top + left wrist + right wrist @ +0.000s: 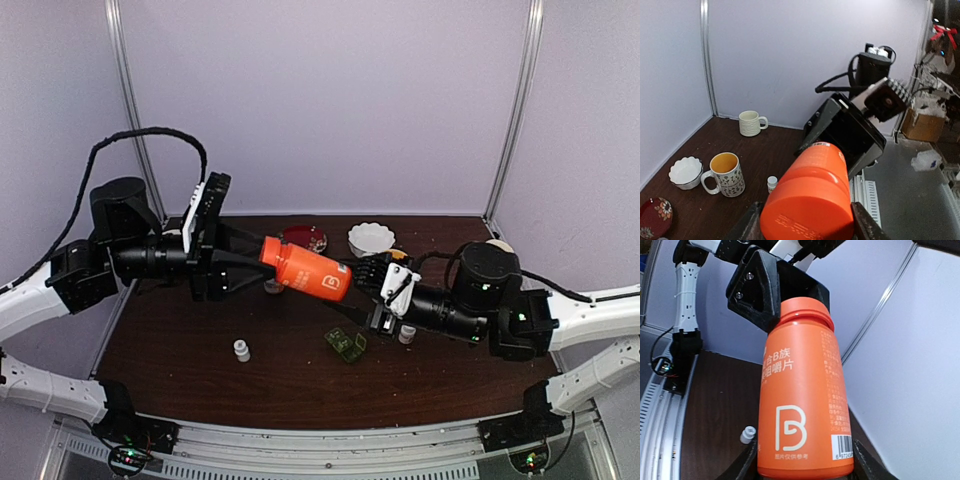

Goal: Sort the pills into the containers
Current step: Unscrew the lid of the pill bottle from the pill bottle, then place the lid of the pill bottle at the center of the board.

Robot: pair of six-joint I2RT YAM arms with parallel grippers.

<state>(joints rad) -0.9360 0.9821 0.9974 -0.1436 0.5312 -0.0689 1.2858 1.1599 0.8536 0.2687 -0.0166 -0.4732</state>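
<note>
Dark brown wood-grain tabletop (200, 350) noted. Smooth orange cylindrical plastic bottle (305, 268) is held horizontally above it, cap clamped by left gripper (258, 262), base grasped by right gripper (352, 278). Small dark-green rectangular plastic pill box (345, 344) lies at its 5 o'clock.

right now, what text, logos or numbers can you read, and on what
"合B族": orange bottle, upper line, start hidden round the curve
"嚼片": line below, the character before it half hidden
"B": big white logo on the bottle
Print under the logo, side column, barcode digits: too small to read
Raised marks on the bottle's end, left wrist view: blurred
Pale marks on the pill box: too small
</note>
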